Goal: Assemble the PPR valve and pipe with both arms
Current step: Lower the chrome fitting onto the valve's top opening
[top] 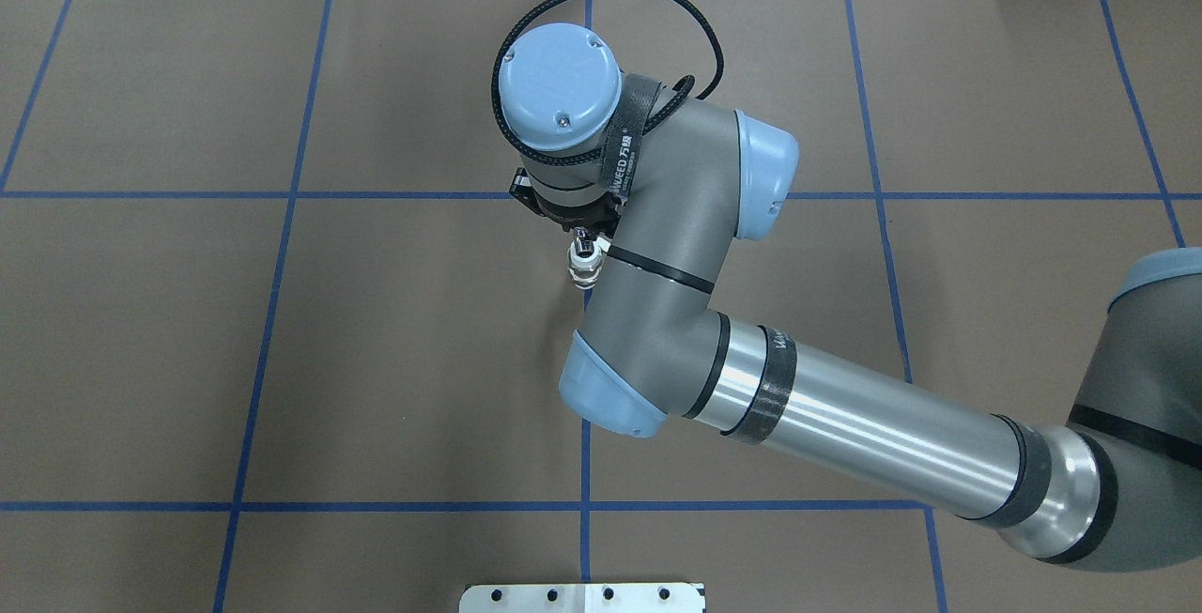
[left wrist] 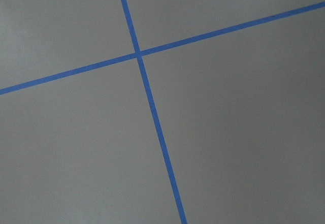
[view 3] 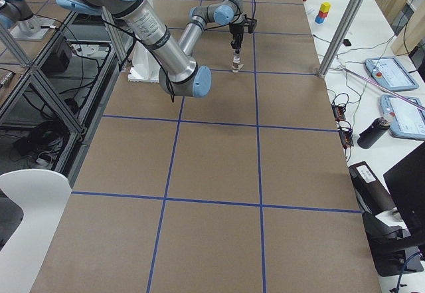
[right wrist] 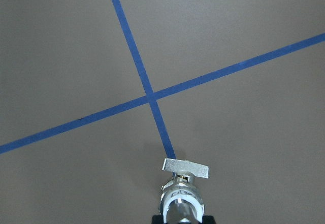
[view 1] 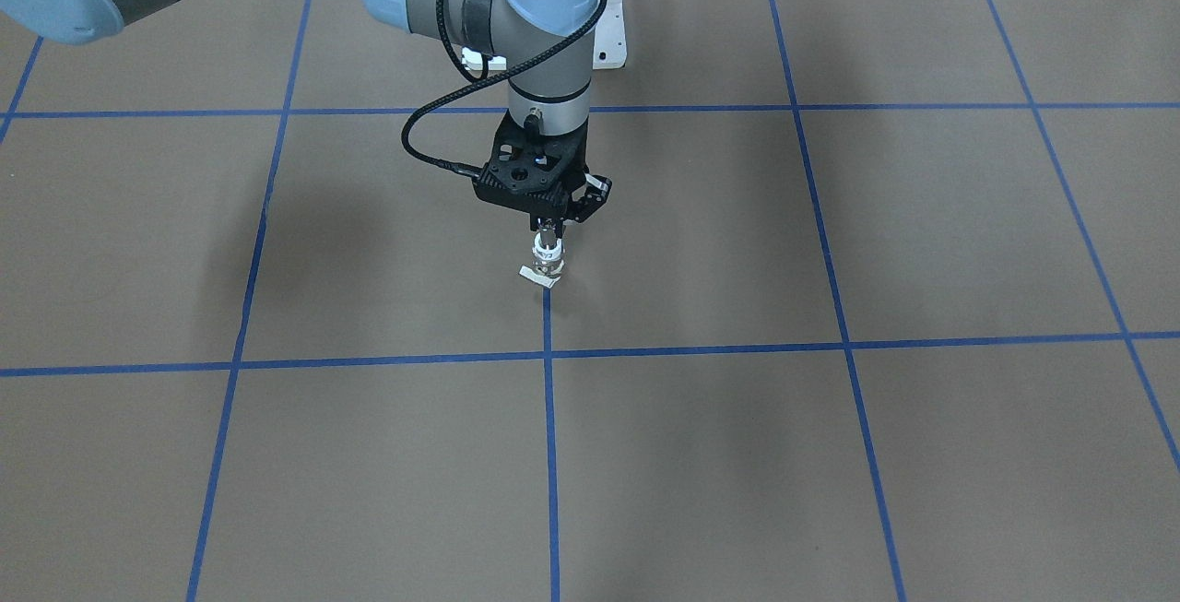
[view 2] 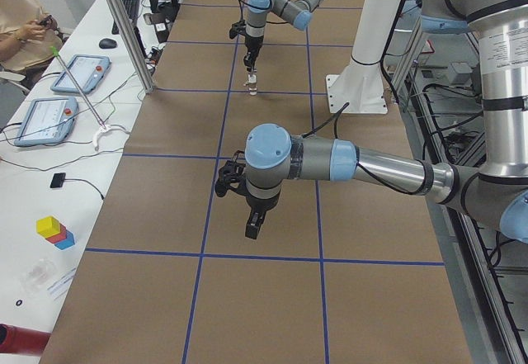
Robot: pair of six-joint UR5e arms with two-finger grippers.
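- Front-facing view: the right arm (view 1: 544, 58) reaches in from the robot-side edge and points its wrist straight down near the middle of the table (view 1: 830, 454). The right gripper (view 1: 549, 238) is clamped on the top of a small white-and-metal valve (view 1: 549, 261), which is upright. The valve's flat handle appears at the end of a blue tape line (view 1: 550, 418). Whether it touches the tabletop cannot be told.
- Overhead view: the right arm's forearm crosses from the table's right side. Its wrist hides most of the right gripper (top: 584, 242). The valve (top: 583, 266) peeks out just below the wrist, well away from every edge. A white pedestal (top: 582, 597) sits at the robot-side edge.
- Left-end view: the left arm (view 2: 363, 162), near and large, stretches out over the tabletop. The left gripper (view 2: 254, 230) hangs tip-down above bare brown paper, between the valve and the table's left end. Whether its fingers are apart or together cannot be told from here. Farther along, the right gripper (view 2: 251, 68) holds the valve (view 2: 252, 87) upright. An operator (view 2: 21, 17) sits beyond the far long edge.
- Right-end view: the right gripper (view 3: 236, 48) grips the valve (view 3: 236, 64) over mid-table, level with the pedestal.
- Left wrist view: only brown paper and a tape crossing (left wrist: 138, 55) show.
- Right wrist view: the valve (right wrist: 182, 196) fills the bottom centre. Its handle (right wrist: 185, 168) points toward a tape crossing (right wrist: 151, 98) just ahead.
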